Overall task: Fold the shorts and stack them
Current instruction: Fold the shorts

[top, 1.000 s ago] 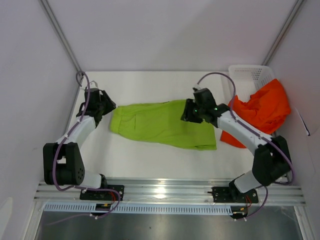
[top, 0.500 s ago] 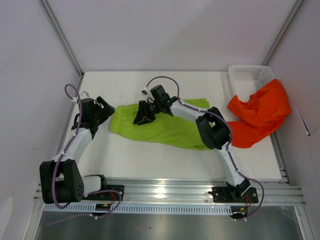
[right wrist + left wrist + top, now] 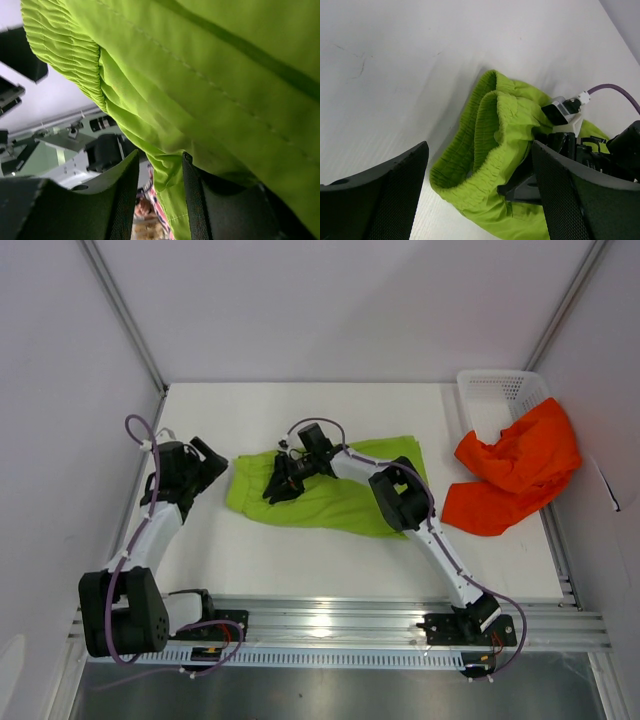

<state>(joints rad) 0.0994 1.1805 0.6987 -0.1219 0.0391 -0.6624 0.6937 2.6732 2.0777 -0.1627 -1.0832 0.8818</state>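
Observation:
The lime green shorts (image 3: 335, 505) lie on the white table, spread out lengthwise. My right gripper (image 3: 284, 483) reaches far left over them and is shut on a fold of their cloth (image 3: 200, 75), pinched between its fingers (image 3: 127, 180). My left gripper (image 3: 207, 462) is open and empty just left of the elastic waistband (image 3: 485, 130), which lies ahead between its wide-apart fingers (image 3: 395, 185). The right gripper's black body (image 3: 560, 165) shows beyond the waistband. The orange-red shorts (image 3: 510, 470) lie crumpled at the right, partly over the basket.
A white mesh basket (image 3: 495, 390) stands at the back right corner. The right arm's forearm (image 3: 400, 495) lies across the green shorts. White walls enclose the table on the left, back and right.
My right gripper has swept from the shorts' right end to their left part, leaving the cloth about where it was. The green shorts reach about as far right as before. The left gripper edged slightly left.

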